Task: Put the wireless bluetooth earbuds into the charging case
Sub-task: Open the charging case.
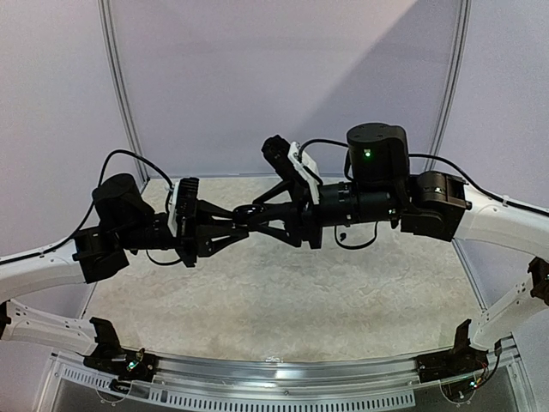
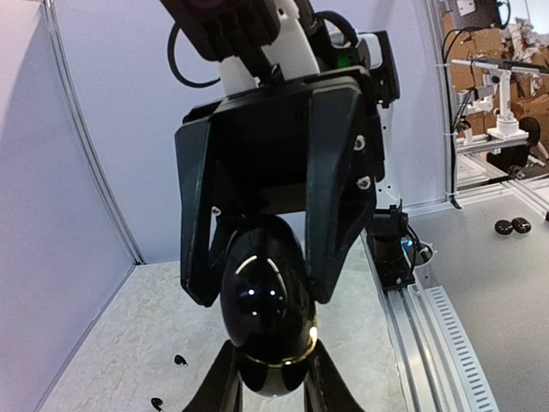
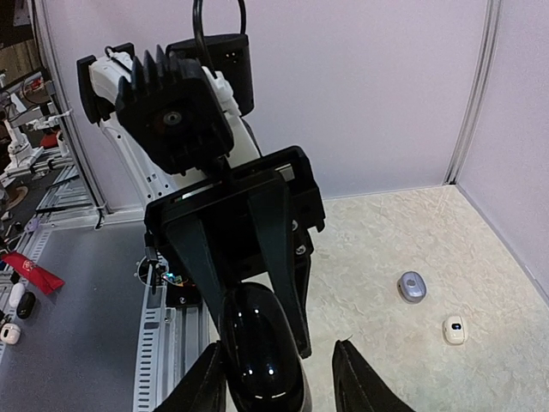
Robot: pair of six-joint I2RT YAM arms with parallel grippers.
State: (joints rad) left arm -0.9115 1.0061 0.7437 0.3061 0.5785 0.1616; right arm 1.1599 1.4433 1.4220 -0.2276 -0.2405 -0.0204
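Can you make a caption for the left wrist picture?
Left hand grips a black case; right hand straddles its far end.

- Top external view: set high and behind, looking down and forward from some way off. The table (image 1: 283,300) fills the lower half of the frame and the back wall (image 1: 283,77) the upper half.
- Left wrist view: very close, looking past the left gripper (image 2: 270,369) at the bottom edge, straight at the right gripper (image 2: 264,293) in mid-frame.
- Right wrist view: the reverse, equally close, with the right gripper at the bottom edge and the left gripper at centre.
- All three views share the black case (image 1: 249,210).
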